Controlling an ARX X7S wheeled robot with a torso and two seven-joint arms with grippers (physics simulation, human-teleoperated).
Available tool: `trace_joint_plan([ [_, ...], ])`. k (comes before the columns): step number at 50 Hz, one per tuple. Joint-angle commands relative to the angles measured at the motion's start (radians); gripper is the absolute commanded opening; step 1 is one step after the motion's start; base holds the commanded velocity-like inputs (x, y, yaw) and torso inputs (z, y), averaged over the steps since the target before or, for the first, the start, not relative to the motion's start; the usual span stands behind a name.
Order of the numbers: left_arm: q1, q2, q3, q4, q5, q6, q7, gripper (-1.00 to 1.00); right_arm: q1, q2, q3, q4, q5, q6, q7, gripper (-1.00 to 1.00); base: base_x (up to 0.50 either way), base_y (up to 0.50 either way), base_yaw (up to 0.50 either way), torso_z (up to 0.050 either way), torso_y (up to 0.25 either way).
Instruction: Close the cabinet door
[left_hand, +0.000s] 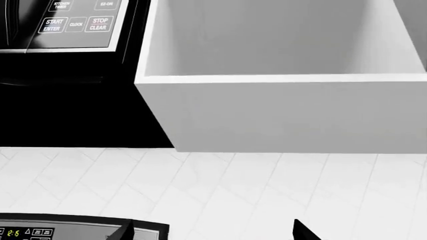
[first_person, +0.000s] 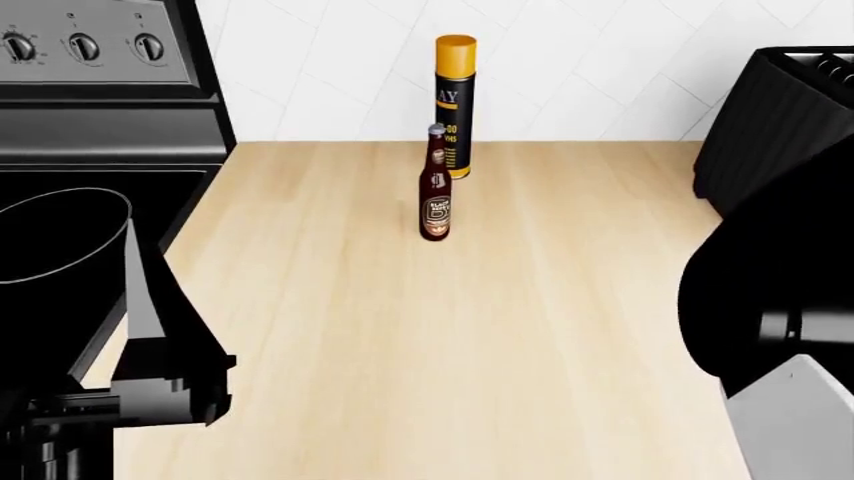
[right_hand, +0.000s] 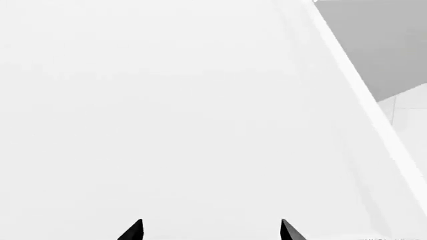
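A white wall cabinet (left_hand: 280, 110) fills the left wrist view, and I look into its open, bare inside (left_hand: 267, 35) from below. My left gripper (left_hand: 215, 232) is open, its two dark fingertips wide apart and well short of the cabinet, holding nothing. In the right wrist view a broad flat white panel, the cabinet door (right_hand: 167, 100), takes up almost the whole picture, with its edge (right_hand: 363, 105) running diagonally at one side. My right gripper (right_hand: 212, 231) is open and points straight at this panel from close by. Whether it touches the door cannot be told.
A black microwave (left_hand: 60, 30) hangs beside the cabinet, above a stove control panel (left_hand: 40, 232). In the head view a brown bottle (first_person: 435, 190) and an orange-capped spray can (first_person: 455, 100) stand on the wooden counter (first_person: 534, 330). A black stove (first_person: 94, 120) is left, a black appliance (first_person: 787, 110) right.
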Motion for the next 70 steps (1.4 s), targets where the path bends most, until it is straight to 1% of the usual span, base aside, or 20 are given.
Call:
trace_joint_plan([
  [1,-0.005,-0.004,0.003,-0.001,-0.005,-0.002,-0.002,1.0,-0.025,-0.006,-0.013,0.112,0.029,-0.096,-0.048,1.0,0.0,0.0,0.0,0.0,0.0],
  [14,-0.015,-0.01,0.004,-0.003,-0.016,-0.005,-0.004,1.0,-0.058,-0.013,-0.012,0.208,0.06,-0.206,-0.068,1.0,0.0,0.0,0.0,0.002,0.0],
  [25,-0.021,-0.013,0.004,-0.009,-0.023,-0.004,-0.006,1.0,-0.076,0.015,-0.076,0.339,-0.016,-0.26,-0.139,1.0,0.0,0.0,0.0,0.001,0.0],
  [49,-0.012,-0.017,0.003,-0.03,-0.024,0.02,-0.01,1.0,-0.056,0.044,-0.155,0.61,-0.127,-0.361,-0.248,1.0,0.0,0.0,0.0,0.0,0.0],
  [70,-0.01,-0.02,0.008,-0.039,-0.024,0.03,-0.013,1.0,-0.014,0.051,-0.239,0.827,-0.226,-0.401,-0.281,1.0,0.0,0.0,0.0,0.0,0.0],
])
